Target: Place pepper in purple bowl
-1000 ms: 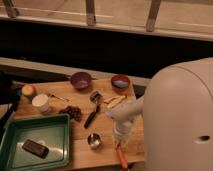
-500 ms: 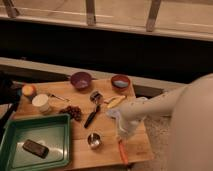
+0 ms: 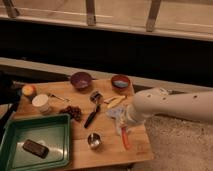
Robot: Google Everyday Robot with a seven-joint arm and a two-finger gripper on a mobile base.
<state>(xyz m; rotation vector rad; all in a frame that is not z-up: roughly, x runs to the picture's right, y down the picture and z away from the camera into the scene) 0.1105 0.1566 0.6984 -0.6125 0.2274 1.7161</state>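
My gripper (image 3: 120,122) hangs low over the right part of the wooden table (image 3: 80,156), at the end of the white arm that reaches in from the right. It is closed. The pepper (image 3: 124,138) hangs from the gripper, its upper end right at the gripper's tip. The two touch.

The purple bowl (image 3: 81,79) sits well beyond the gripper and to its left, at the table's far edge. A red bowl (image 3: 120,81) stands straight beyond the gripper, with a pale yellow piece (image 3: 116,102) between them. Just left of the gripper lies a black-handled utensil (image 3: 92,116), and a small metal cup (image 3: 93,140) is left and nearer. Far to the left sits a green tray (image 3: 37,120).
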